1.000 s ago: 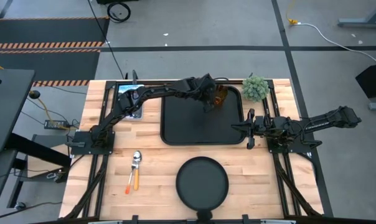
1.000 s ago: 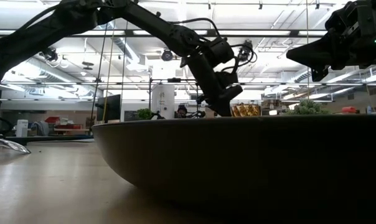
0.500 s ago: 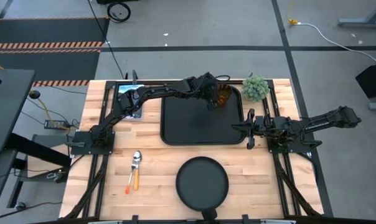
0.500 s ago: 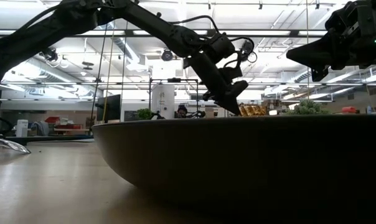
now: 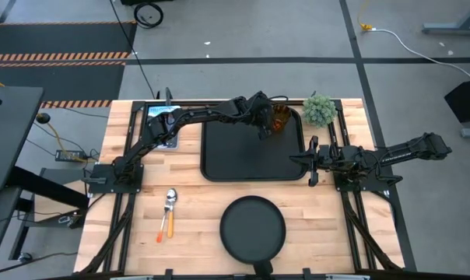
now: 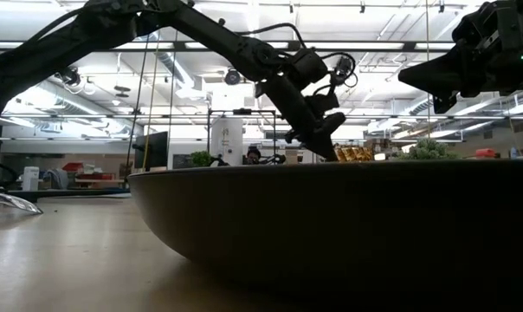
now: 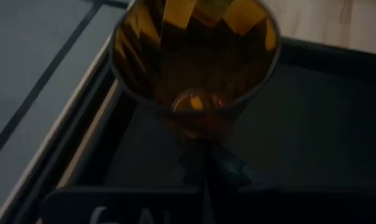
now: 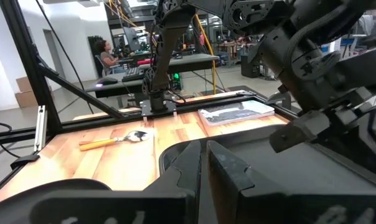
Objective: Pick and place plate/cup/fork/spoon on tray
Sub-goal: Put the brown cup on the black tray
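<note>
**A:** The left gripper (image 5: 264,124) sits over the far right corner of the tray (image 5: 235,159), right against the cup (image 5: 278,119). Is it holding the cup or not?

**B:** I cannot tell. In the left wrist view the cup (image 7: 194,62) fills the picture and stands on the tray floor near the corner wall, but the fingers themselves are only dimly visible at the bottom of the picture.

**A:** So the cup looks placed. What does doing this step well call for?

**B:** My judgement: let go fully, then lift straight up before swinging away — a sideways pull could tip a light tumbler or drag it against the tray's rim. The small green plant (image 5: 319,110) stands just off that same corner, so the path out should run back over the tray, not past it.

**A:** And the right gripper (image 5: 311,162)?

**B:** Waiting at the tray's right edge, fingers pressed together.

**A:** What is left?

**B:** The plate (image 5: 253,228) lies on the table in front of the tray; the spoon (image 5: 170,200) and fork (image 5: 163,230) lie together off the tray's front left corner — none yet loaded.
</note>
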Controlling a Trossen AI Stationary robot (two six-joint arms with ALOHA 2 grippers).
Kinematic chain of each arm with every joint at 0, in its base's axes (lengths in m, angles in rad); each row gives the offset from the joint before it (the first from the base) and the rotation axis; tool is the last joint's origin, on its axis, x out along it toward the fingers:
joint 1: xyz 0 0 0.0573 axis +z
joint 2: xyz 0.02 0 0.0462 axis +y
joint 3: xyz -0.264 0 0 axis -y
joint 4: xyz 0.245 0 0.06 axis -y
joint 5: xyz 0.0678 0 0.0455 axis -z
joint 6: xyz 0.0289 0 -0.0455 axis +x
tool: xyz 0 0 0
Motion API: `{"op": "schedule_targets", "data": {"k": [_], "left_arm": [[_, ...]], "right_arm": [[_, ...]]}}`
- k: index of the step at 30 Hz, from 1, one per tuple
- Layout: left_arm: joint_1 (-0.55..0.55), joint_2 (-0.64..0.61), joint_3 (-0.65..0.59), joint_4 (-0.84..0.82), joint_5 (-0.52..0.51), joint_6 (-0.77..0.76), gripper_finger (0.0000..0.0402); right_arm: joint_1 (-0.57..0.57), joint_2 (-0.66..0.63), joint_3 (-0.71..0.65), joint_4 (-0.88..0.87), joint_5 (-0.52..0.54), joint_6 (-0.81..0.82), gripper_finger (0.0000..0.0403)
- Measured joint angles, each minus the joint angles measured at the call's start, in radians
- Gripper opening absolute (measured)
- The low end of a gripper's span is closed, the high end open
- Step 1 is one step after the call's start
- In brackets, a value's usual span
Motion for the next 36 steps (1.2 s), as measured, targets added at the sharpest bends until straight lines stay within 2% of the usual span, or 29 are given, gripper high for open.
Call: {"op": "schedule_targets", "data": {"k": [6, 15, 24, 36], "left_arm": [[0.006, 0.0, 0.0, 0.071, -0.003, 0.014, 0.0016], [0.01, 0.001, 0.0, 0.014, -0.003, 0.031, 0.0016], [0.01, 0.001, 0.0, 0.094, -0.002, 0.032, 0.0016], [0.01, 0.001, 0.0, 0.07, 0.013, 0.034, 0.0016]], "right_arm": [[0.0, 0.0, 0.0, 0.0, 0.0, 0.0, 0.0034], [0.0, 0.0, 0.0, 0.0, 0.0, 0.0, 0.0034], [0.0, 0.0, 0.0, 0.0, 0.0, 0.0, 0.0034], [0.0, 0.0, 0.0, 0.0, 0.0, 0.0, 0.0034]]}}
